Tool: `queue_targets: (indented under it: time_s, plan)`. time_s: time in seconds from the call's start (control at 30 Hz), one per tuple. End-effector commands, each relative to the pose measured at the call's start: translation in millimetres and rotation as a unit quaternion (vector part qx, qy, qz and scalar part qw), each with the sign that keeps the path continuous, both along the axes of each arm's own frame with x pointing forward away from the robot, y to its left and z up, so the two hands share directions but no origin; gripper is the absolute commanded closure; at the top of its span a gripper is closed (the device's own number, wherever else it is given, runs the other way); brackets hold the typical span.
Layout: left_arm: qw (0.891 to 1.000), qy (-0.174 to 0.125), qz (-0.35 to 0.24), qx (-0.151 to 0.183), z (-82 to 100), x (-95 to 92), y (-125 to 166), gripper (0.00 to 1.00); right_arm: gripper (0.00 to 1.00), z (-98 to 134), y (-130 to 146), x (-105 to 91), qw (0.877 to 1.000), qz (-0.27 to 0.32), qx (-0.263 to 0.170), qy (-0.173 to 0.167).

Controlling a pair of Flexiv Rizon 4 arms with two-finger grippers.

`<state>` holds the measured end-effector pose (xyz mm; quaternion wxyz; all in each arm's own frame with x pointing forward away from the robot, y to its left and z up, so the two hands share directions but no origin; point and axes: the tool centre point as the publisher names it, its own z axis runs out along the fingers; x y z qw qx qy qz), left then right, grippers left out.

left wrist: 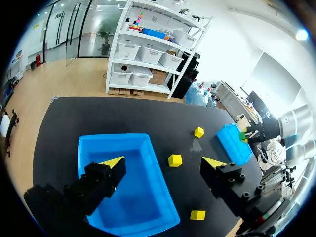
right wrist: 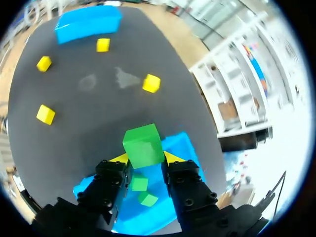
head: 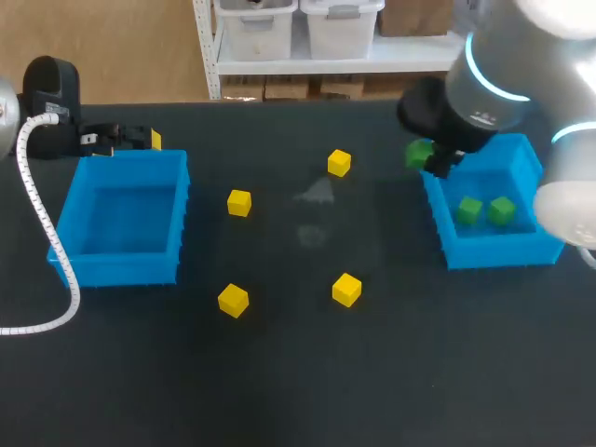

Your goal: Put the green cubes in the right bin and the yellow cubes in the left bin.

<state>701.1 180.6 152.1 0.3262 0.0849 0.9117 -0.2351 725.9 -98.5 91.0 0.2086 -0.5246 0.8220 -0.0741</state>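
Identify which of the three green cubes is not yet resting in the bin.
The green cube gripped by the right end effector, held up beside the right bin; the other two green cubes lie inside it.

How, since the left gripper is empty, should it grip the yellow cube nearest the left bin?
Probably from straight above, fingers on two opposite side faces of the cube. It lies flat on the table, well apart from the bin, leaving its sides free.

black matte table (head: 307, 391), faint pale smudges (head: 317, 193) near its middle
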Motion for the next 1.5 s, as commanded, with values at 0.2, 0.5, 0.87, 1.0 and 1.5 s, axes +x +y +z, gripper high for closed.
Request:
queue_targets:
  time_s: [0.2, 0.5, 0.87, 1.0, 1.5]
  plan:
    - [1.000, -0.003, -0.003, -0.005, -1.7, -0.6, 2, 0.00, 1.00, -21, -49, 5.0, 0.975, -0.214, 0.059, -0.028]
    - [1.000, -0.003, -0.003, -0.005, -1.7, -0.6, 2, 0.00, 1.00, -34, -79, 5.4, 0.949, -0.305, 0.075, -0.024]
    - [1.000, -0.003, -0.003, -0.005, -1.7, -0.6, 2, 0.00, 0.90, -37, -82, 4.5, 0.941, -0.328, 0.081, -0.028]
    - [1.000, -0.003, -0.003, -0.005, -1.7, -0.6, 2, 0.00, 0.00, -39, -83, 4.6, 0.940, -0.331, 0.075, -0.028]
    - [1.000, -0.003, -0.003, -0.005, -1.7, -0.6, 2, 0.00, 0.00, -39, -87, 5.5, 0.932, -0.352, 0.083, -0.036]
